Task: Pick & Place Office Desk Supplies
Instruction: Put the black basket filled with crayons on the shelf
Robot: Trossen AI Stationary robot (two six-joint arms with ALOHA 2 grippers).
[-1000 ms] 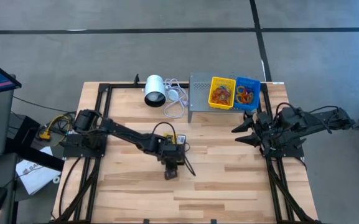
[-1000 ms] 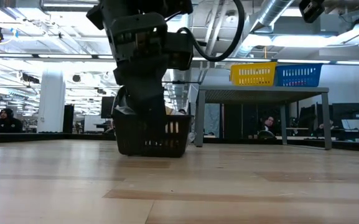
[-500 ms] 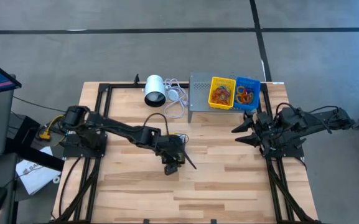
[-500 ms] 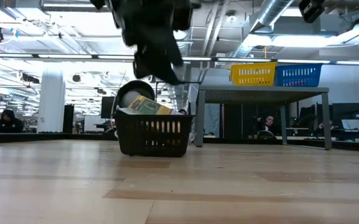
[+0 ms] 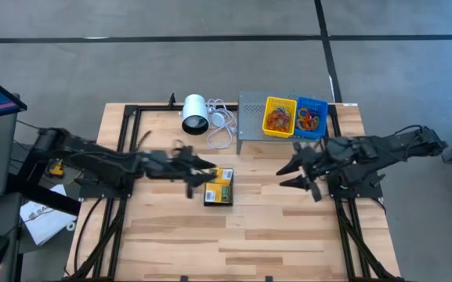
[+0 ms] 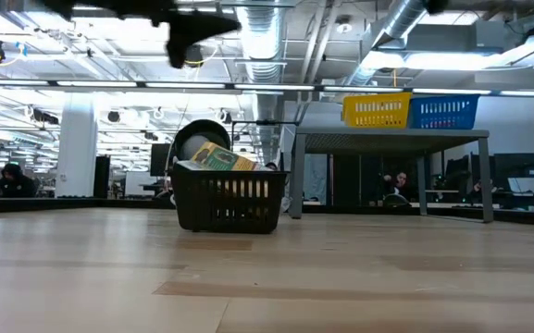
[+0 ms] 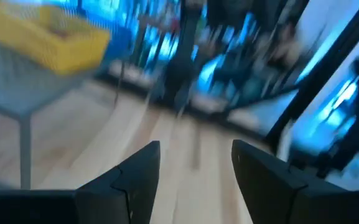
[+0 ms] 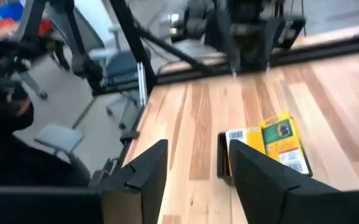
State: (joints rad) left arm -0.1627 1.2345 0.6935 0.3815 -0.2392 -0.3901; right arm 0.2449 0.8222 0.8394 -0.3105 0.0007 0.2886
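A small black bin [image 5: 219, 189] stands mid-table with yellow-and-green packets [image 6: 213, 157] lying in it, one sticking up over its rim. My left gripper [image 5: 207, 167] hangs open just left of and above the bin, pointing almost level, with nothing between its fingers [image 7: 195, 168]. My right gripper [image 5: 288, 176] is open over the table's right half, facing the black bin [image 8: 269, 146], and holds nothing. A yellow bin [image 5: 280, 116] and a blue bin [image 5: 312, 116], both holding coloured rubber bands, sit on top of a grey stand [image 5: 251, 117].
A white cylinder [image 5: 195, 113] with a looped white cable [image 5: 222, 125] lies at the far edge, left of the grey stand. Black frame rails run along the table's left and right sides. Bare wood lies in front of the black bin.
My left gripper has risen out of the black bin and moved toward the table's far edge, tipping from pointing down to nearly level. The packet stays in the bin. My right gripper has reached a little toward the table's middle.
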